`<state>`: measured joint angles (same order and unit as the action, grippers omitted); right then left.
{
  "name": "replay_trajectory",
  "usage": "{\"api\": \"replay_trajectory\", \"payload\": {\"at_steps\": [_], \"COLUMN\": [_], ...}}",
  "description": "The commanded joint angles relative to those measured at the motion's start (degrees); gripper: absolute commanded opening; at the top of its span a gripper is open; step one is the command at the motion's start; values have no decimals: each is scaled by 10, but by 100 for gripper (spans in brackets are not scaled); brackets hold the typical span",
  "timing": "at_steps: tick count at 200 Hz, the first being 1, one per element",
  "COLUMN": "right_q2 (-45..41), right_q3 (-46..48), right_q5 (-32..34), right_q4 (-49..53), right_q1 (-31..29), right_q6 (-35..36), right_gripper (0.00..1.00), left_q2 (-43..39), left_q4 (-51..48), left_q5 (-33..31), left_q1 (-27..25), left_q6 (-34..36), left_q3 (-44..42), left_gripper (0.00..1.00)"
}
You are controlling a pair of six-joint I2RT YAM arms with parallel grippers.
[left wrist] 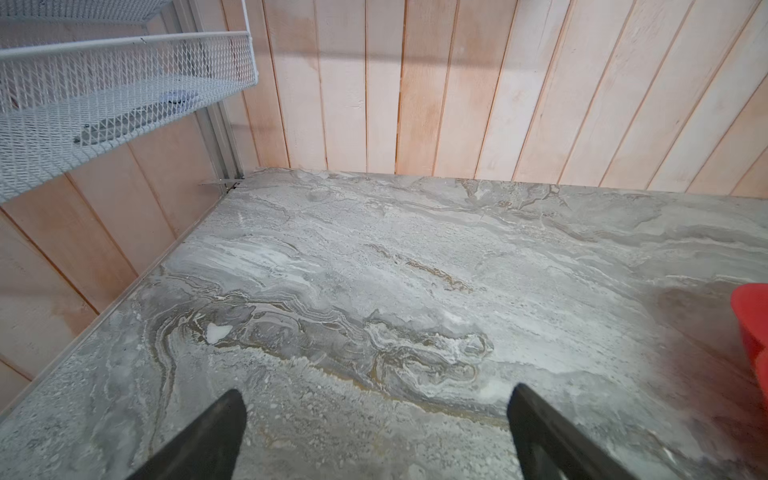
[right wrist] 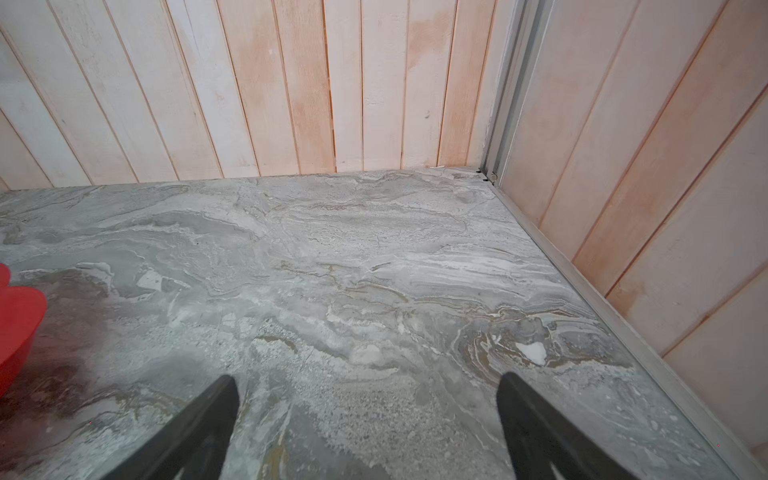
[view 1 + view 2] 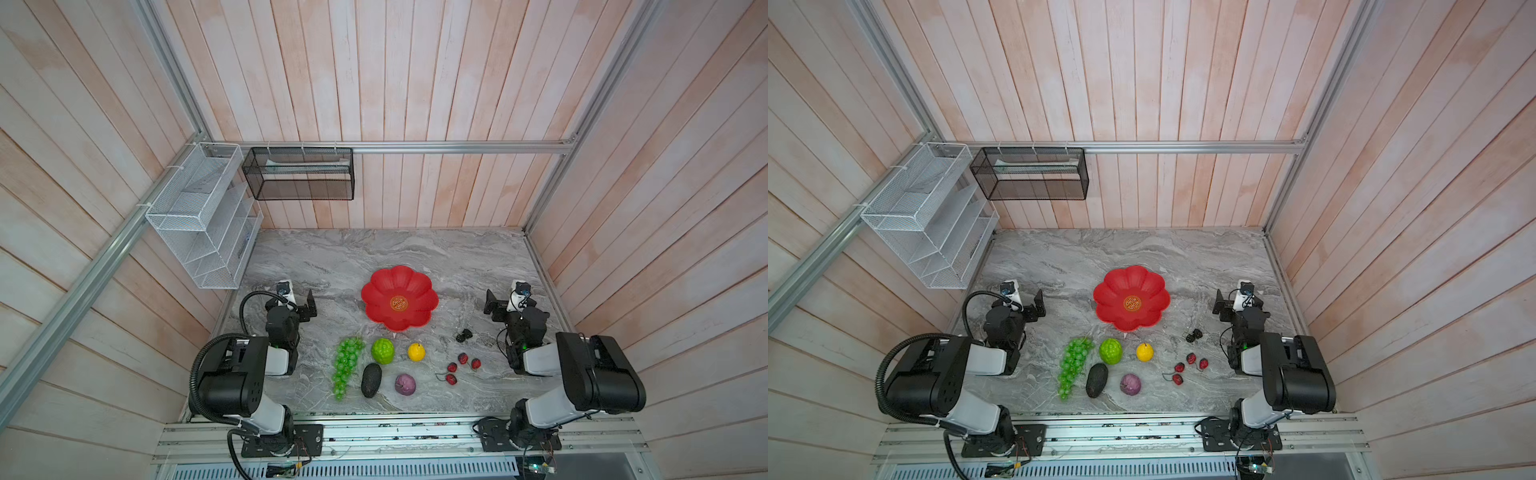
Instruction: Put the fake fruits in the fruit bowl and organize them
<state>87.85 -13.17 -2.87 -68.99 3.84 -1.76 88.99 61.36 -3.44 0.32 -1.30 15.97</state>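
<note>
Wrist views crop the fruit bowl (image 1: 754, 311) to a sliver. Left pincer (image 1: 378, 390) and right pincer (image 2: 369, 376) (both spread) flank it.

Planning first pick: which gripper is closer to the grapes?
Left. In a top view the left gripper sits behind and left of the grapes; the right gripper is across, beyond the red berries.

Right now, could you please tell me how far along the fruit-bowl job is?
Done: nothing yet; the red flower-shaped bowl holds no fruit. In hand: nothing; the left gripper and right gripper are both open over bare marble table. To do: everything. The green grape bunch, bumpy lime-green ball, yellow fruit, dark avocado, purple fruit, red berries and black berries all lie on the table.
</note>
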Motion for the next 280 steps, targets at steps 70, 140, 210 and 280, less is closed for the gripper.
{"api": "replay_trajectory", "payload": {"at_steps": [70, 140, 210, 280], "right_q2": [-7, -7, -13, -223], "right_q3": [-9, -9, -14, -163], "right_q5": [6, 5, 59, 53], "right_q4": [-2, -2, -9, 395], "right_q1": [-1, -1, -15, -29], "right_q6": [-2, -2, -7, -102], "right_gripper": [98, 98, 98, 95], "left_q2": [-7, -7, -23, -91], "left_q4": [21, 21, -1, -538], "left_q5": [3, 3, -54, -194], "left_q1": [2, 2, -1, -18], "left_q6": [-3, -2, -21, -120], "left_q3": [6, 6, 17, 266], "left_gripper": [100, 100, 100, 100]}}
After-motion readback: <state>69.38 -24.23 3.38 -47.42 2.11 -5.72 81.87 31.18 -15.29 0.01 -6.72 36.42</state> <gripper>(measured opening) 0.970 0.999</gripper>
